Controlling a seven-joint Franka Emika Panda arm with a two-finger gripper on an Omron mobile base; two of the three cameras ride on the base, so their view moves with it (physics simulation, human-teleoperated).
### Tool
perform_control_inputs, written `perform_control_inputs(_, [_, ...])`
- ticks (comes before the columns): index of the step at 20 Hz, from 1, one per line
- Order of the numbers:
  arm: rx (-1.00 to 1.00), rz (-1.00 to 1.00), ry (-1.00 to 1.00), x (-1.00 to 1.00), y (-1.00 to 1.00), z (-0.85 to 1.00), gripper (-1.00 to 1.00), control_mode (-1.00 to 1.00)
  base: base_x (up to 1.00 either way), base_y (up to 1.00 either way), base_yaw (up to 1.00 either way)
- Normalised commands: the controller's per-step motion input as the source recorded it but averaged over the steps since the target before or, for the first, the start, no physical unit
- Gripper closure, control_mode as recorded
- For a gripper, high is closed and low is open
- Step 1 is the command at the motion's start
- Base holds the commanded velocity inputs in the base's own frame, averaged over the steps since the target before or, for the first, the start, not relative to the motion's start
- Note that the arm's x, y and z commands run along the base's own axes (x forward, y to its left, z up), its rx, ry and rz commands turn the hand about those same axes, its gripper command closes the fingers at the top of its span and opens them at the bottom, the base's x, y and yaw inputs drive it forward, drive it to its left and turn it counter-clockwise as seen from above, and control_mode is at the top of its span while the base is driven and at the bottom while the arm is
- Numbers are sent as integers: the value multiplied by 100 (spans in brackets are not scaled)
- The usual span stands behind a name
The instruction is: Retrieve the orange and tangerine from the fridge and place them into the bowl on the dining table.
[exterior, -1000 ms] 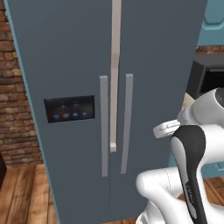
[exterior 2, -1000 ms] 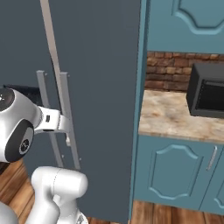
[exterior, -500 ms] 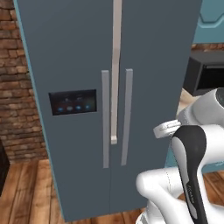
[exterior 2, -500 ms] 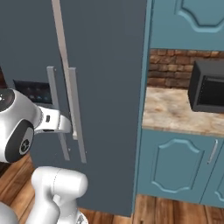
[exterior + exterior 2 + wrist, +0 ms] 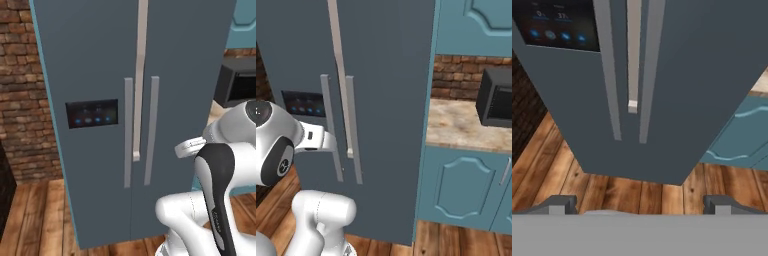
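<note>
Facing closed fridge (image 5: 100,75); gripper (image 5: 639,204) wide open, empty, below handles (image 5: 628,65). Best: rise, centre on one handle, clamp squarely.

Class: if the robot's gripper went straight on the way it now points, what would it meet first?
Probably the closed fridge, near the bottom of its door handles; the open gripper is still well short of it.

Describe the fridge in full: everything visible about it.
The fridge is a tall slate-grey two-door unit, both doors shut, standing upright on the wooden floor. Two long grey vertical handles flank the centre seam, with a paler strip between them. A black panel with blue lights sits on its left door. Brick wall is on one side, teal cabinets on the other. Nothing touches its front.
</note>
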Motion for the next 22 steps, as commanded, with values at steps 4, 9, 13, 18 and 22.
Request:
perform_control_inputs(4, [0,0,0,0,0,0,-100,100,-40,5,0])
perform_control_inputs(9, [0,0,0,0,0,0,-100,100,-45,8,0])
perform_control_inputs(13, [0,0,0,0,0,0,-100,100,-30,14,0])
perform_control_inputs(18, [0,0,-3,3,0,0,-100,-100,-1,7,0])
perform_control_inputs(22, [0,0,-11,29,0,0,-100,-100,0,0,0])
